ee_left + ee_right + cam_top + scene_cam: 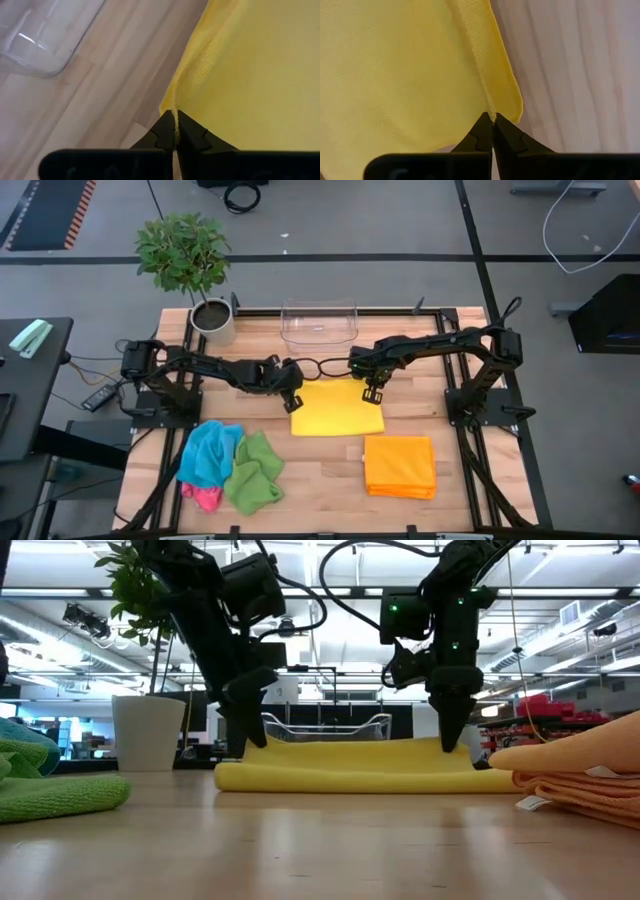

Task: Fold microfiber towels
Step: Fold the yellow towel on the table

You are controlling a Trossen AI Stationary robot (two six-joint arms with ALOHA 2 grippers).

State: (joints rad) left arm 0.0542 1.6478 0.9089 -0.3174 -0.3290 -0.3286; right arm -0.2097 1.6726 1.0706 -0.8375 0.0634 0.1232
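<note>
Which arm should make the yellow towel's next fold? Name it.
Neither alone: left gripper and right gripper are each shut on a far corner of the yellow towel, so both should carry it together.

Yellow towel (337, 410) folded at table centre, two corners pinched

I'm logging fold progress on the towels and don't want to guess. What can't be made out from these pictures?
- Pink towel: high view, mostly buried under the blue towel and green towel.
- Orange towels: high view, stack count unreadable; low view cuts them at the edge.
- Yellow towel: layer count unclear, low view shows just its front edge and the raised part behind.
- Clear bin: low view, blocked by the yellow towel.
</note>
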